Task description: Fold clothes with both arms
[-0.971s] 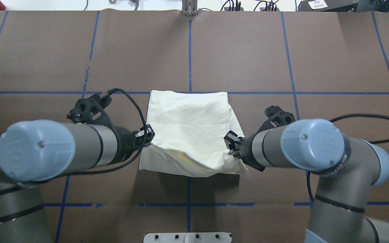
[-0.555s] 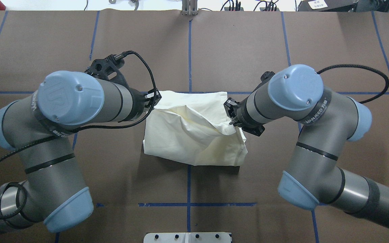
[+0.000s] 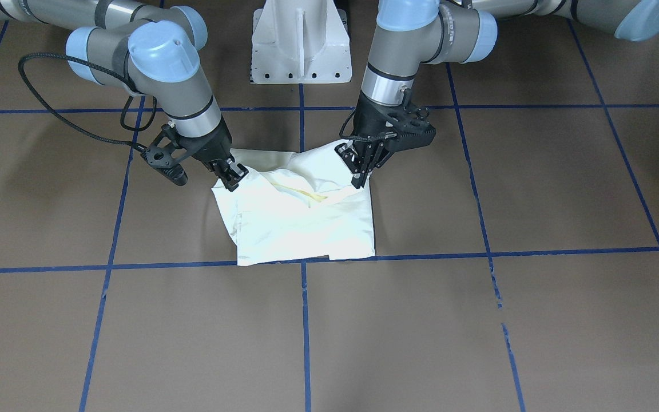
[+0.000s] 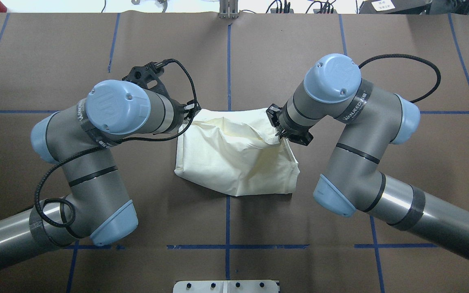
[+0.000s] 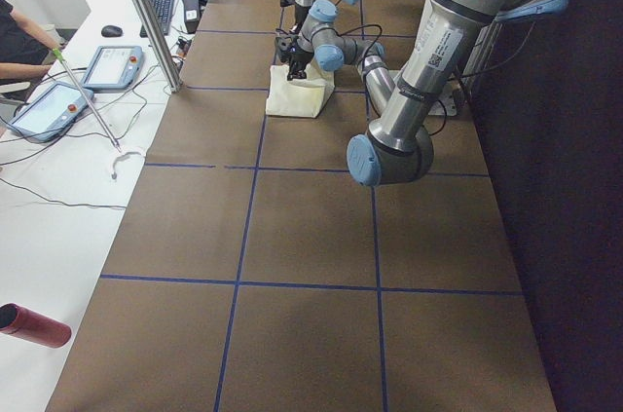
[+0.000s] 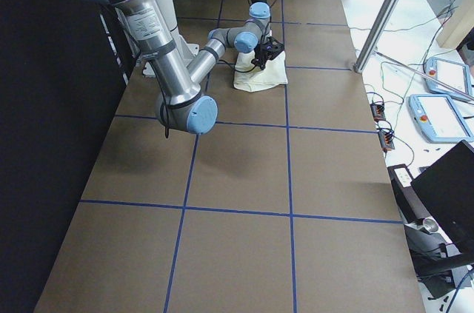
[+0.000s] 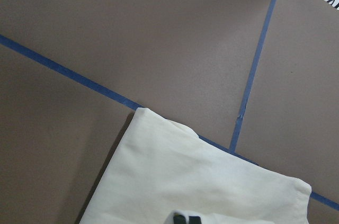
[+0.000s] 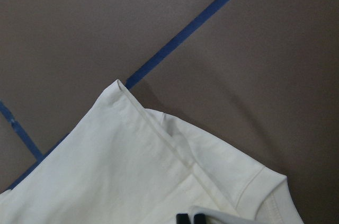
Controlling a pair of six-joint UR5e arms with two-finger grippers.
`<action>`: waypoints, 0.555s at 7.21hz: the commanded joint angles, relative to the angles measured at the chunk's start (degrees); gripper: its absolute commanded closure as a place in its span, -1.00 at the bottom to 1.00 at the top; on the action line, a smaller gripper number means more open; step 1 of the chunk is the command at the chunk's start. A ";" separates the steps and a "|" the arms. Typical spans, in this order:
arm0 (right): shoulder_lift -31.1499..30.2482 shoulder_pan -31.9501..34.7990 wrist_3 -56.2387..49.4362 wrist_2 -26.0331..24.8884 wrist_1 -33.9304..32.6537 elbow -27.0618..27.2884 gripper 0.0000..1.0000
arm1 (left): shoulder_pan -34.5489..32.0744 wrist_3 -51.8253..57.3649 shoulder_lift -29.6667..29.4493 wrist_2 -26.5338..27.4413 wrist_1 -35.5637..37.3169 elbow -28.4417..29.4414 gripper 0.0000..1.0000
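Note:
The cream-white shirt (image 4: 234,162) lies folded at mid-table, plain side up, with a bit of yellow print showing in the fold. It also shows in the front view (image 3: 306,223). My left gripper (image 4: 188,118) is shut on the shirt's left corner and holds the fold's edge lifted. In the front view this gripper (image 3: 358,174) is on the right. My right gripper (image 4: 277,132) is shut on the right corner, and in the front view it (image 3: 232,176) is on the left. The lifted edge sags between them over the lower layer. Each wrist view shows shirt fabric (image 7: 201,181) (image 8: 132,171) below closed fingertips.
The white pedestal base (image 3: 301,51) stands at the robot's side of the table. Blue tape lines (image 4: 228,61) grid the brown table top. A metal post (image 5: 146,13) and operator tablets (image 5: 112,66) stand off the far edge.
Both arms have moved forward, away from the robot, carrying the shirt's near edge up and over toward its far edge. The shirt has bunched and the fold has shortened.

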 commanded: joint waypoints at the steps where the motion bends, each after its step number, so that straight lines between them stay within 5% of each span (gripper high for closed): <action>1: 2.79 0.09 -0.90 0.12 1.48 -5.22 1.00 | -0.09 1.16 -0.91 0.22 -4.70 5.44 1.00; 4: 2.98 1.94 -2.90 1.35 7.30 -10.94 1.00 | -2.19 5.02 -1.35 0.22 -8.52 9.50 1.00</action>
